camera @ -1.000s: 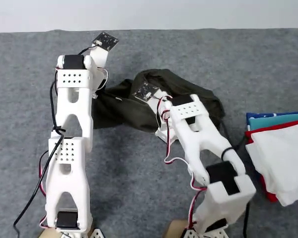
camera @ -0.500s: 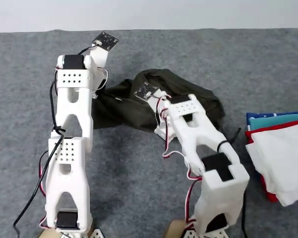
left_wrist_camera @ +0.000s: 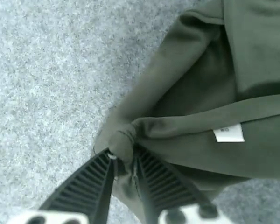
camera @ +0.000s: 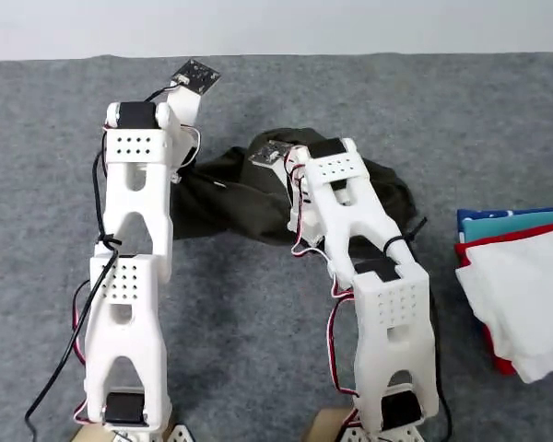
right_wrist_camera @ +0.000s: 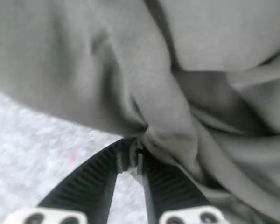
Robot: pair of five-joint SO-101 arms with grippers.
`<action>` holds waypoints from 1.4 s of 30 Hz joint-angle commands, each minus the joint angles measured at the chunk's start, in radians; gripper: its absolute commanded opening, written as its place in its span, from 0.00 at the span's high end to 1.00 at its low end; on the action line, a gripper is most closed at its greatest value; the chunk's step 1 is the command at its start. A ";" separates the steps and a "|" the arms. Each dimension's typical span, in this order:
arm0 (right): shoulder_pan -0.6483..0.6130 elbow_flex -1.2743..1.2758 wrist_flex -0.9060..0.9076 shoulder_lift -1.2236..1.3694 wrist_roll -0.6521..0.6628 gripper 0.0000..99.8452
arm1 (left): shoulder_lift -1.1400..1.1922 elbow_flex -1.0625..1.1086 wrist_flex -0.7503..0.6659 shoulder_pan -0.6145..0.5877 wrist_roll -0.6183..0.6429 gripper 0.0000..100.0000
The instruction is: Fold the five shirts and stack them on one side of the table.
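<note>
The left hand (left_wrist_camera: 123,161) is clenched on a bunched corner of the dark green shirt (left_wrist_camera: 200,93), with the cloth wadded right at its fingertips. The right hand (right_wrist_camera: 129,156) pinches a gathered fold of the same shirt, and only a narrow ridge of fabric sits between its tips. Beyond both hands the shirt lies crumpled on the grey surface (camera: 442,101). Its layers overlap, and a white label (left_wrist_camera: 228,134) faces up just past the left hand.

The main risk is slip. The right hand's bite looks shallow, so a pull or lift could draw the fold out and drop that side.

Each hand holds a wad rather than a flat edge. Spreading the shirt from these grips would likely leave it twisted, or with a layer doubled under, and the fold would come out crooked. If the two hands hold different layers, pulling apart could tighten the tangle.

The stack of folded shirts (camera: 521,295) lies well out to the right arm's outer side. A wide swing with trailing cloth could brush it.
</note>
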 commanded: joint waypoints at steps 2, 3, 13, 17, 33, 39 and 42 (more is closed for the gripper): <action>-0.002 -0.189 0.140 -0.018 -0.009 0.99 | -0.038 -0.031 0.023 0.003 0.005 1.00; -0.002 -0.224 0.171 -0.028 -0.009 0.99 | -0.051 -0.045 0.023 -0.002 0.009 1.00; 0.091 -0.373 0.254 -0.315 -0.005 0.99 | -0.377 -0.090 0.023 0.037 0.158 1.00; 0.168 -0.373 0.254 -0.460 -0.005 0.99 | -0.511 -0.088 0.023 0.087 0.199 1.00; 0.470 -0.371 0.252 -1.015 0.080 0.99 | -0.925 -0.093 0.020 0.245 0.190 1.00; 0.553 -0.371 0.252 -1.216 0.164 0.99 | -1.069 -0.093 0.018 0.247 0.066 1.00; 0.587 -0.371 0.252 -1.303 0.192 0.99 | -1.135 -0.093 0.021 0.241 -0.023 1.00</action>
